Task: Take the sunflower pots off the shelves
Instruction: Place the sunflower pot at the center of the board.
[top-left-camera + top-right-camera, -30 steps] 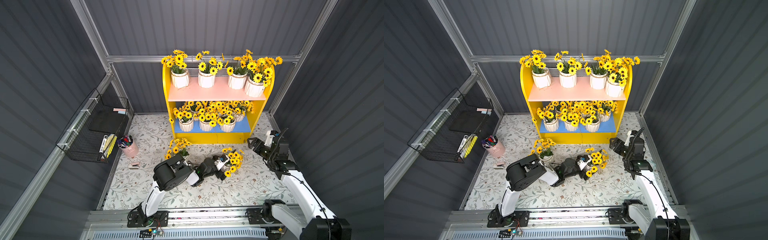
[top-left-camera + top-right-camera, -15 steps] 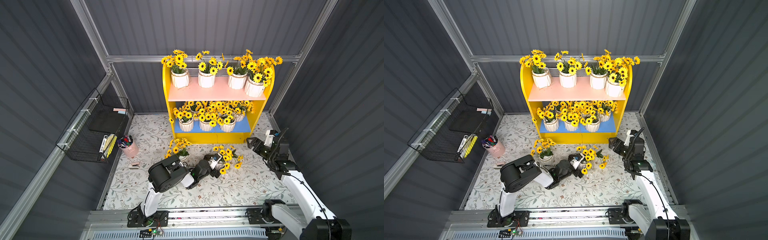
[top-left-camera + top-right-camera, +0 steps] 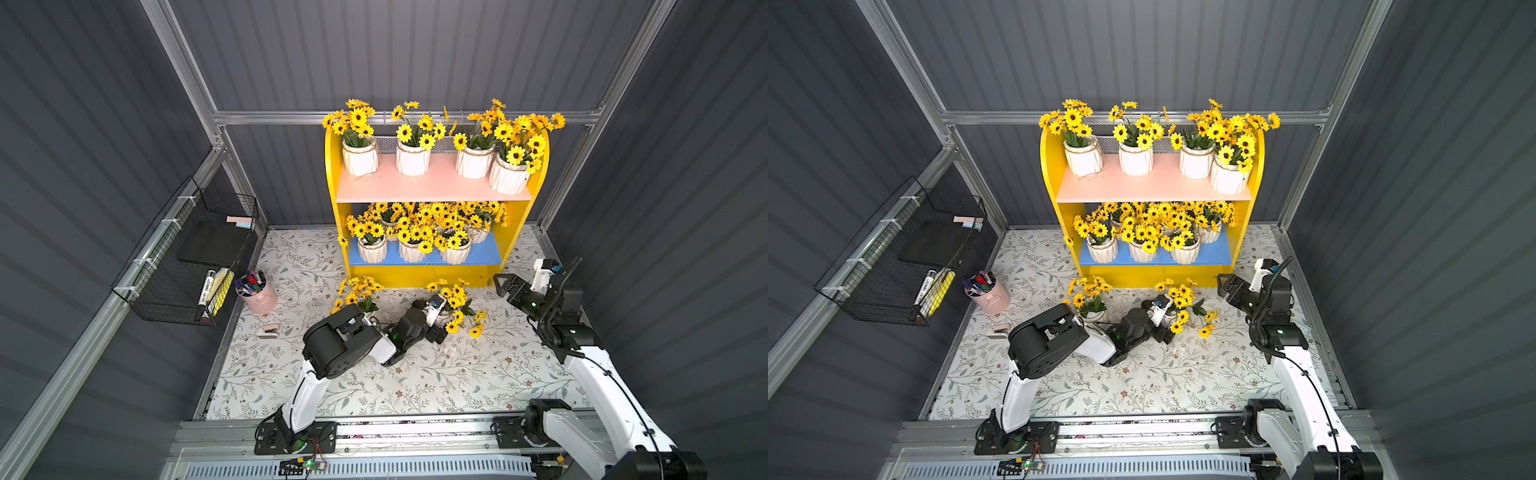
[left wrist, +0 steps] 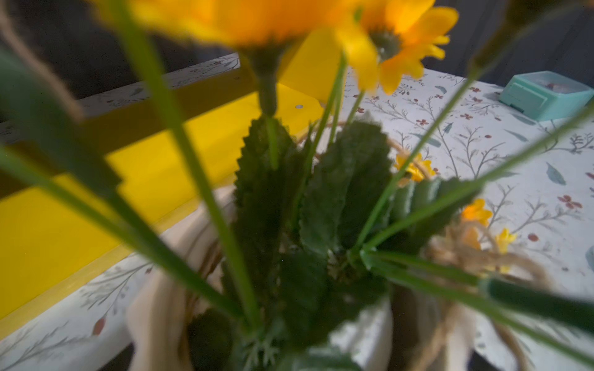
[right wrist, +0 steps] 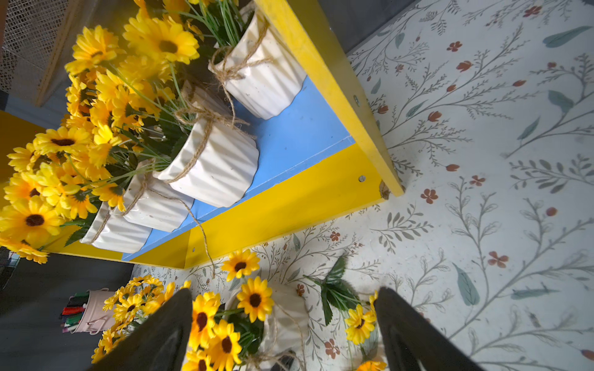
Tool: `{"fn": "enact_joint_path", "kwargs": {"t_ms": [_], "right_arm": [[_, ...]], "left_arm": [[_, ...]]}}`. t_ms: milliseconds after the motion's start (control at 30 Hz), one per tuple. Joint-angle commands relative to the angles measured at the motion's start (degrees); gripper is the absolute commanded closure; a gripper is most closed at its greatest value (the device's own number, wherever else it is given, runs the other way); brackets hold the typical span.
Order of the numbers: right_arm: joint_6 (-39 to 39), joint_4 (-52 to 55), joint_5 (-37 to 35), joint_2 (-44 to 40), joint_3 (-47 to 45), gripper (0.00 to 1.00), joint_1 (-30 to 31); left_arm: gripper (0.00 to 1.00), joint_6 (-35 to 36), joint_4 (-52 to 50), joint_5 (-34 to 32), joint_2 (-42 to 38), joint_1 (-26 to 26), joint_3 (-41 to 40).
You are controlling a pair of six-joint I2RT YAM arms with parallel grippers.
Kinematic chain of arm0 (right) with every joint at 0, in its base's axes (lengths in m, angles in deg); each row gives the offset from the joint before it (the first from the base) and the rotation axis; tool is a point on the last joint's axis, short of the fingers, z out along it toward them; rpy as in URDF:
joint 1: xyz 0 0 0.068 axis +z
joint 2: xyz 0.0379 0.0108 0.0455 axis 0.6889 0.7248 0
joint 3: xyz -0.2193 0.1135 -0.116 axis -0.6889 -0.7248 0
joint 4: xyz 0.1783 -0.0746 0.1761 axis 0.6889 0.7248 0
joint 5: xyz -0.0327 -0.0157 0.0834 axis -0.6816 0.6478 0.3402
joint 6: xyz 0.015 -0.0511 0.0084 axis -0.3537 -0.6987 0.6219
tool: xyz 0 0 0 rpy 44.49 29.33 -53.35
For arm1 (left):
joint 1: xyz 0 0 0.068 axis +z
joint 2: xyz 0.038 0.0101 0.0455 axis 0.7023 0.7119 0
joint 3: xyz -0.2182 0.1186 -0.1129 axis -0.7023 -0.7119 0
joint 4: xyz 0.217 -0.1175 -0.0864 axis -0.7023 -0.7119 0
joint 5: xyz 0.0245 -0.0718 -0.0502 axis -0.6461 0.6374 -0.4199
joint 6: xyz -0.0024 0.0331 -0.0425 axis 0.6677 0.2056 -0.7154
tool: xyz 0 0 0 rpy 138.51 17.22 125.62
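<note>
Reaching low across the floral mat (image 3: 415,382), the left arm rises from the front rail (image 3: 415,428), folds at a bulky black joint and sends its forearm forward, close to the mat. The left gripper (image 3: 437,319) sits against a sunflower pot (image 3: 455,295) that rests on the mat just in front of the shelves (image 3: 415,276). Blurred stems, leaves and that pot's twine-bound rim fill the left wrist view at very close range. The fingers do not show there, and from above they are lost among the blooms. I cannot tell whether they clamp the pot or only lie beside it.

The right arm climbs from its base at the rail along the right edge of the mat. It bends at the wrist so that the right gripper (image 3: 498,286) points toward the lower right corner of the shelves, raised off the mat. Its fingers (image 5: 160,331) are spread wide with nothing between them, and they touch no pot.

A second pot (image 3: 368,305) stands on the mat beside the left arm's black joint. Four sunflower pots (image 3: 413,160) stand in a row on the pink upper board (image 3: 432,189). A crowded group fills the blue lower board (image 3: 484,253), with three in the front row and the rest half hidden behind blooms.
</note>
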Motion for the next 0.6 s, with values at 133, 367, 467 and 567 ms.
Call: {"fn": "enact_joint_path", "kwargs": {"t_ms": [133,367,467,567], "right_arm": [[0.1,-0.5,-2.1,-2.7,-0.8,0.08,-0.2],[0.5,-0.8,-3.2,-3.2,-1.0,0.07,-0.5],[0.6,-0.8,-3.5,-3.8,-1.3,0.07,-1.0],[0.6,-0.4,-3.8,-4.5,-1.5,0.06,-1.7]], "left_arm": [[0.56,-2.1,-15.5,8.2,8.5,-0.6,7.4],[0.56,-3.0,-20.1,9.6,14.9,-4.9,18.6],[0.55,-3.7,-21.6,9.8,17.7,-6.1,23.1],[0.51,-5.1,-22.1,9.6,19.8,-6.3,25.9]]}}
